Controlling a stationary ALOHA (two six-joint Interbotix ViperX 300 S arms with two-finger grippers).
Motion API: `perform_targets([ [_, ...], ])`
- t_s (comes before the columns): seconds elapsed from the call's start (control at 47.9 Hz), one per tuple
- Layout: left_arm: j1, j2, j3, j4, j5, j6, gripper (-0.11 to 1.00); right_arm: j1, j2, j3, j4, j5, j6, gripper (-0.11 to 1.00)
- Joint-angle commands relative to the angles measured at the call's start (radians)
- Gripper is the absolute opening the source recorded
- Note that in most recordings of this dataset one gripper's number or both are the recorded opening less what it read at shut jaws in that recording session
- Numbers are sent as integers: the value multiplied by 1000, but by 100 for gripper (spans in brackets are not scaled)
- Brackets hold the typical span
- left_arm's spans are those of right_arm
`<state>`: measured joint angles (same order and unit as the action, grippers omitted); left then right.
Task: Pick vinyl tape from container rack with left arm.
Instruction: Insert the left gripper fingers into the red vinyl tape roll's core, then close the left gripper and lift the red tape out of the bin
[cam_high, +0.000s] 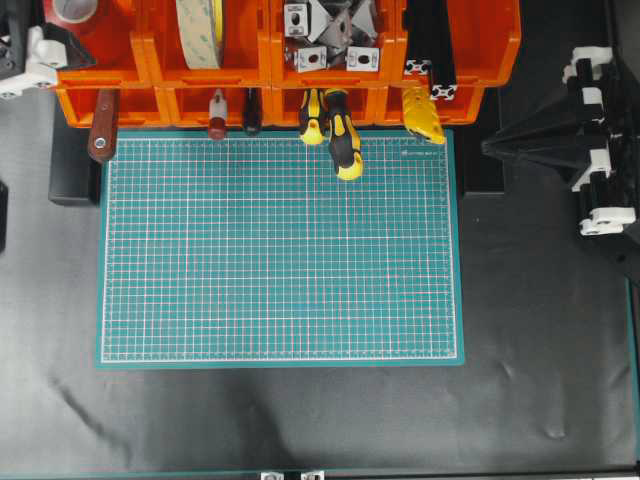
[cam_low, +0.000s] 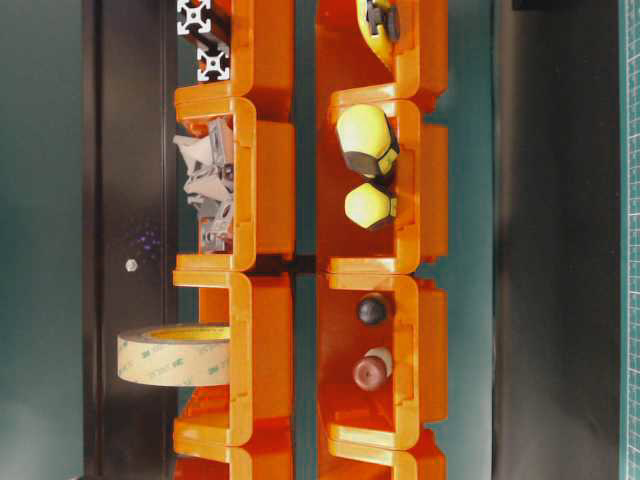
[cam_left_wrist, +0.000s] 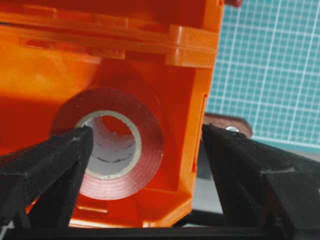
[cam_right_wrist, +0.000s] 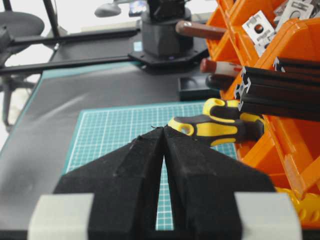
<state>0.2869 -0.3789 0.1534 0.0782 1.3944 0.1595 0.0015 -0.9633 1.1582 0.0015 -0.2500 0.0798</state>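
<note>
Left wrist view, nearest first. Left gripper (cam_left_wrist: 145, 150) spread wide, nothing between the fingers held. Left finger (cam_left_wrist: 45, 165) crossing in front of the tape's near rim and core; contact cannot be told. Right finger (cam_left_wrist: 250, 170) standing outside the bin's side wall, over the gap toward the green cutting mat (cam_left_wrist: 270, 65).

Just beyond the fingertips: vinyl tape (cam_left_wrist: 145, 145), red, white core, lying in the end bin of the container rack (cam_left_wrist: 190, 45). Roll's open face turned toward the camera, so its axis runs roughly along the approach line. Tape sitting left of the claw's midline; bin wall between tape and right finger. Judgement: as placed, a closure would take in the bin wall as well, so a shift toward the tape's side looks needed before any squeeze.

Overhead view: left gripper (cam_high: 35, 60) at the rack's upper left corner, tape roll (cam_high: 72, 10) partly visible at the frame's top edge.

Farthest: right gripper (cam_right_wrist: 162, 150) closed, fingertips together, empty, parked well apart from the tape. Left arm clearly the nearer.
</note>
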Motion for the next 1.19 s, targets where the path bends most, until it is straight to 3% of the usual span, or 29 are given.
perform_targets([
  [0.0, 5, -6, 8, 2, -3, -3, 84, 2, 3, -17, 3, -3, 0, 0],
  [0.271, 5, -6, 14, 3, -3, -9, 82, 2, 3, -17, 3, -3, 2, 0],
  [0.397, 5, -8, 12, 2, -2, -3, 75, 2, 3, -17, 3, -3, 0, 0],
  [0.522, 5, -9, 3, 2, -2, 2, 62, 2, 3, -15, 3, -5, 2, 0],
  [0.731, 6, -11, -51, 3, -2, 25, 19, 2, 2, -14, 3, -3, 0, 0],
  [0.981, -11, 8, -225, 2, 104, 63, 19, 2, 2, -9, 3, -3, 3, 0],
  [1.169, -146, 66, -390, 0, 156, 11, 19, 2, 3, -8, 3, -8, 12, 0],
])
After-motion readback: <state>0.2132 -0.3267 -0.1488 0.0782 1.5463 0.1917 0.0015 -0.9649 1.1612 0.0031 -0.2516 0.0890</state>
